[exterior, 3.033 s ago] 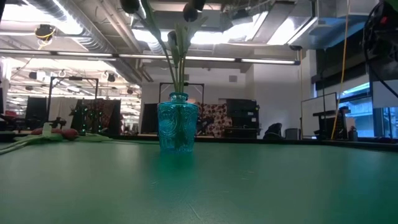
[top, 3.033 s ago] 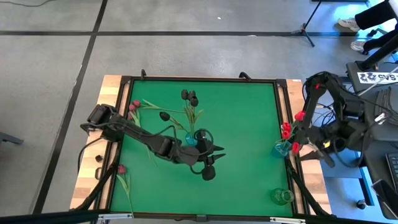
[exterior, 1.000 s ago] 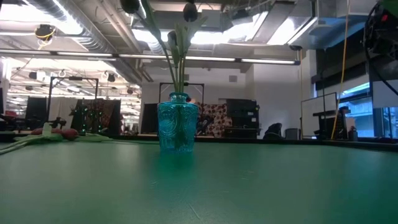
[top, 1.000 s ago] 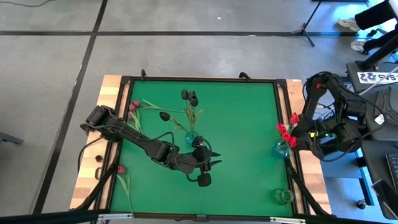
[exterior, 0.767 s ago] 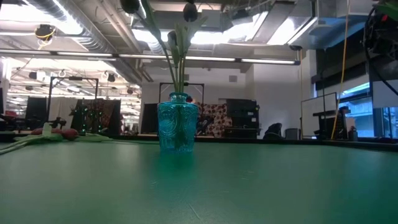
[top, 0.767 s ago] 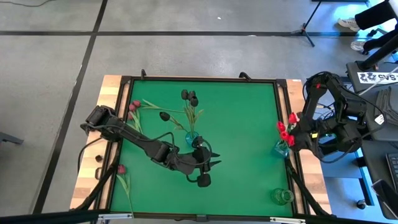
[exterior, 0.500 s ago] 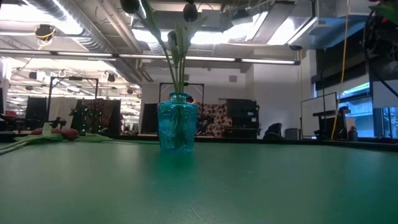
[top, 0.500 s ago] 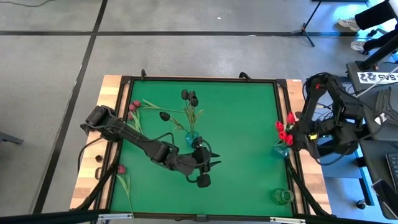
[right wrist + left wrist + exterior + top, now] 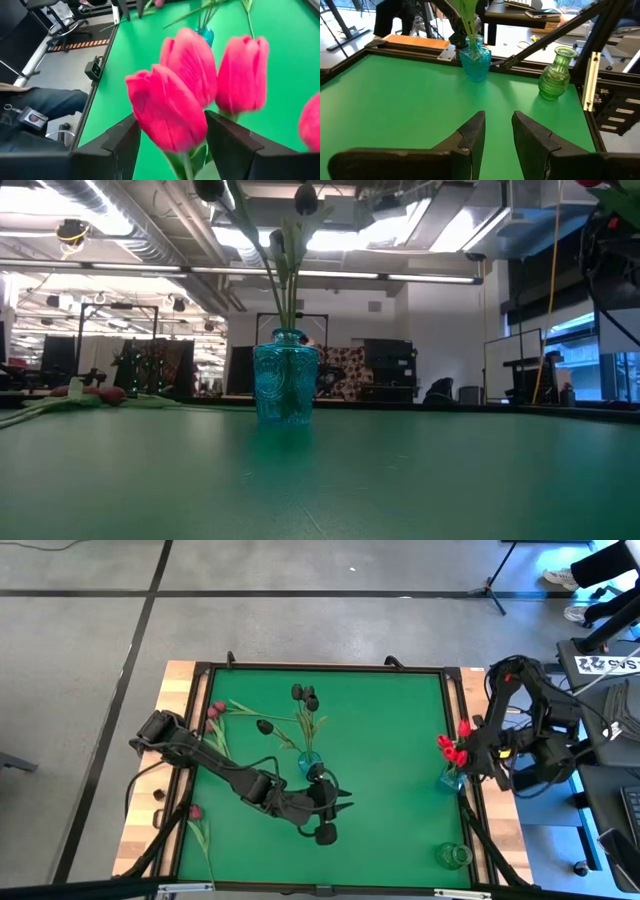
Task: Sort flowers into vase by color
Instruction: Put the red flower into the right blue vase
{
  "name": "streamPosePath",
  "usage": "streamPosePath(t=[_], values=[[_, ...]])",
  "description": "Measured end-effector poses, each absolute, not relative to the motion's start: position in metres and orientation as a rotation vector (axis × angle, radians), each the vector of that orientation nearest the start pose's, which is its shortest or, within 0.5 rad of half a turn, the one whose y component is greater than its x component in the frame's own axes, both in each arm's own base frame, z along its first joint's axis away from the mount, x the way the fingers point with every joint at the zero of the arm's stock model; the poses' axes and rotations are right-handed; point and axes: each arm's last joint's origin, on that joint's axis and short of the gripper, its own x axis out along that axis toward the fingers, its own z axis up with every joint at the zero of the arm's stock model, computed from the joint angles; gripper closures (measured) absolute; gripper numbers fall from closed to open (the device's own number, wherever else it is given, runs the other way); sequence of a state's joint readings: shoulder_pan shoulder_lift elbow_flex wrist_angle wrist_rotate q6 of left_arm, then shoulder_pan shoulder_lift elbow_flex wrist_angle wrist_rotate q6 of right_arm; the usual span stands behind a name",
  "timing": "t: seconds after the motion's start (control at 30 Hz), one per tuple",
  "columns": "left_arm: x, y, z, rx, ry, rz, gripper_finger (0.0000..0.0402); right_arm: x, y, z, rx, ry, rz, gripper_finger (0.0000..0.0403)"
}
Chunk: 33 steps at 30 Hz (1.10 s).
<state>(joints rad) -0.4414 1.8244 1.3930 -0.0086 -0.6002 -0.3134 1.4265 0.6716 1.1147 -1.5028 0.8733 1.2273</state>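
Straddling glossy red tulips (image 9: 172, 117), right tool (image 9: 172, 145) wide, possibly unheld, left tool (image 9: 495, 131) part-open, empty

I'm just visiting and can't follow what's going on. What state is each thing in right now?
Left gripper: fingers open, empty.
Right gripper: fingers open around red tulips.
Middle blue vase: upright, holds dark tulips.
Green vase: upright, empty.
Pink tulips: lying on the table.

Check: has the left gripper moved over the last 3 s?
Yes. The left gripper, fingers open and empty, has backed away from the blue vase toward the table's near edge.
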Motion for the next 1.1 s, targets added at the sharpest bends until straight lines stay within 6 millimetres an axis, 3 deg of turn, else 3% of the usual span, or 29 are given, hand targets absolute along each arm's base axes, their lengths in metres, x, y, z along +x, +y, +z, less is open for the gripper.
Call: streamPosePath(t=[0.4, 0.67, 0.97, 1.1], values=[[0.384, -0.163, 0.272, -0.088, 0.348, 0.228, 0.0305, 0.029, 0.044, 0.366, 0.189, 0.596, 0.203, 0.0187], [0.386, -0.158, 0.272, -0.095, 0.343, 0.249, 0.0305, 0.027, 0.052, 0.362, 0.245, 0.710, 0.281, 0.0187], [0.389, -0.151, 0.274, -0.119, 0.323, 0.267, 0.0305, 0.027, 0.051, 0.361, 0.317, 0.722, 0.250, 0.0187], [0.389, -0.152, 0.275, -0.125, 0.317, 0.266, 0.0305, 0.027, 0.051, 0.361, 0.270, 0.721, 0.256, 0.0187]])
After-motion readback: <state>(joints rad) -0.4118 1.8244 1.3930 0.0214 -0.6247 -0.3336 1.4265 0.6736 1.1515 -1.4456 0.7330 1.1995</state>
